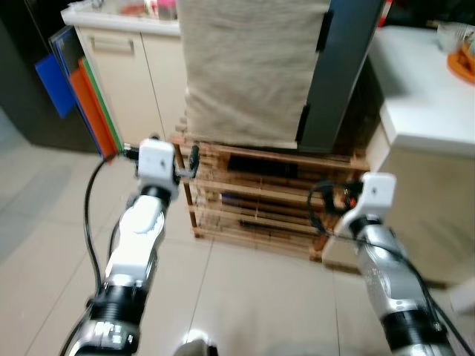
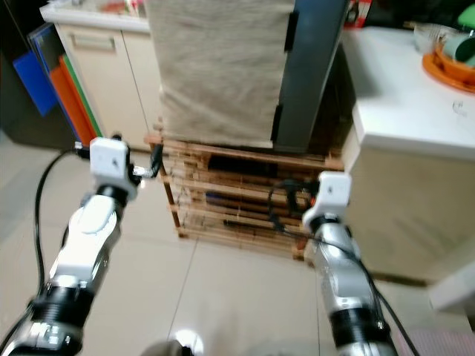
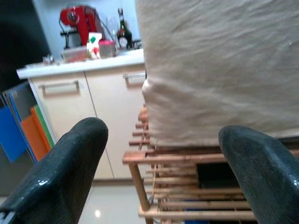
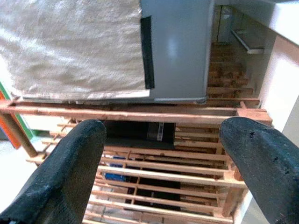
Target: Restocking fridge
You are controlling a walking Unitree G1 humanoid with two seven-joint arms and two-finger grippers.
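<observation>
**Barely begun: both pincers empty, fridge still shut**

Frankly, I judge the restocking to be at its very start. I stand on the pale tiled floor (image 1: 245,297) facing a small grey fridge (image 1: 338,67) whose front is largely draped with a beige woven cloth (image 1: 249,67). It sits on top of a low slatted wooden crate rack (image 1: 260,208), and its door looks closed; I cannot see inside, so I cannot tell what it already holds.

My left pincer (image 3: 161,158) is spread wide with nothing between its black fingers (image 3: 60,172), raised in front of the rack's left corner and near the cloth's lower edge. My right pincer (image 4: 163,158) is also wide and empty, pointed at the rack's top rail just under the fridge's lower edge. Neither touches anything.

To my right a white worktop (image 2: 401,96) carries an orange bowl (image 2: 449,63) at its far edge; its contents are too blurred to name. To my left a cream cabinet (image 1: 126,67) has a red coffee machine (image 3: 77,21) and a dark bottle (image 3: 123,32) on top.

So, as I read it, everything is left: move the cloth aside if it blocks the door, open the fridge, fetch items, and place them inside.
</observation>
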